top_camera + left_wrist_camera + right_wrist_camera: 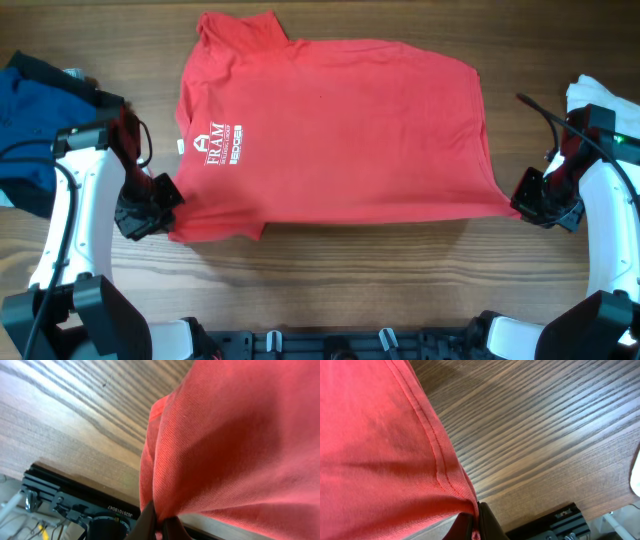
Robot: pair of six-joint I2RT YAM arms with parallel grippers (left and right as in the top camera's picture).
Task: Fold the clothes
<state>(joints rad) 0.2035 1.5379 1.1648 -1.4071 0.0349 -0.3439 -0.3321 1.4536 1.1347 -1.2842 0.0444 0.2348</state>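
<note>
The overhead view counts 1 red short-sleeved T-shirt with a white FRAM print (340, 130), spread across the middle of the dark wood-grain table (330, 280) with the print toward its left side. It also shows 1 crumpled dark blue garment (30, 120) at the table's left edge, 1 white cloth (598, 95) at the right edge, and 2 white arms. The left gripper (172, 212) sits at the shirt's near left corner and the right gripper (517, 203) at its near right corner. From this height I cannot tell how either pair of jaws stands. The left wrist view settles it for 1 side: the left gripper (160, 522) has its 2 dark fingers (148, 519) pressed together on a bunched fold of the red fabric (235, 435), which rises away from them and fills the right half of the picture, with bare table (65, 415) to the left. The right wrist view shows the same for the other side: the right gripper (475, 521) is clamped on the shirt's edge, where 1 double-stitched hem (437, 452) runs down to the fingers. Red cloth (370, 435) covers the left of the frame and table (545, 435) the right. Neither wrist view shows the print, the blue garment or the opposite arm.
</note>
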